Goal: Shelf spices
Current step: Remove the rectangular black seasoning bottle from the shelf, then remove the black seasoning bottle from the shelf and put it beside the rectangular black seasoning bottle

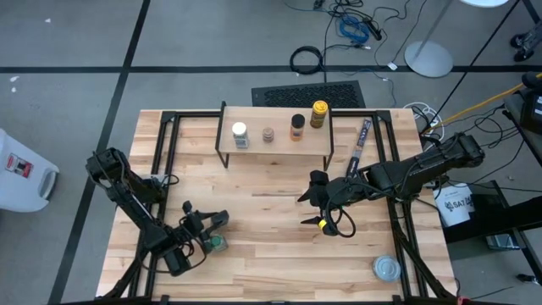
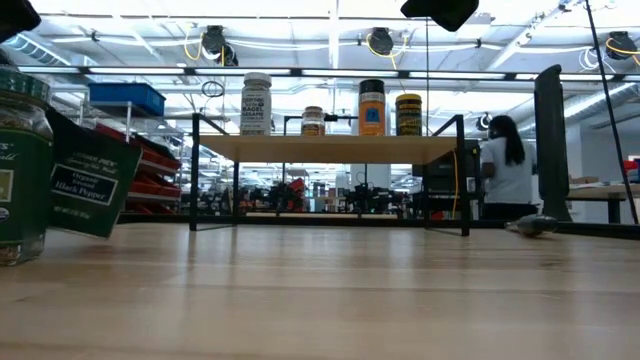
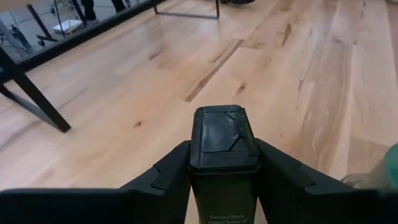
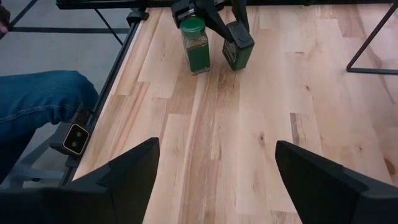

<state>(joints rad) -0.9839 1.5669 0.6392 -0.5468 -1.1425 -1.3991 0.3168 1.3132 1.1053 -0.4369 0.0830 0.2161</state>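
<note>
At lower left of the high view, I have the left gripper (image 1: 206, 227) clamped on the dark square tin (image 3: 224, 140), with the green-lidded jar (image 1: 218, 244) just beside it on the table (image 1: 271, 263). Up top centre, four spices (image 1: 240, 133) stand on the shelf (image 1: 275, 148). Right of centre, my right gripper (image 1: 312, 209) hovers, fingers spread wide, holding nothing.

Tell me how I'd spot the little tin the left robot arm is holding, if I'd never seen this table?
Start at the big wooden table and go to the corner away from the shelf, where the left gripper works. Its fingers are shut on a dark square tin with a black flip lid, tilted in the low view. Its neighbour, the green-lidded jar, has a round lid and stands free.
</note>
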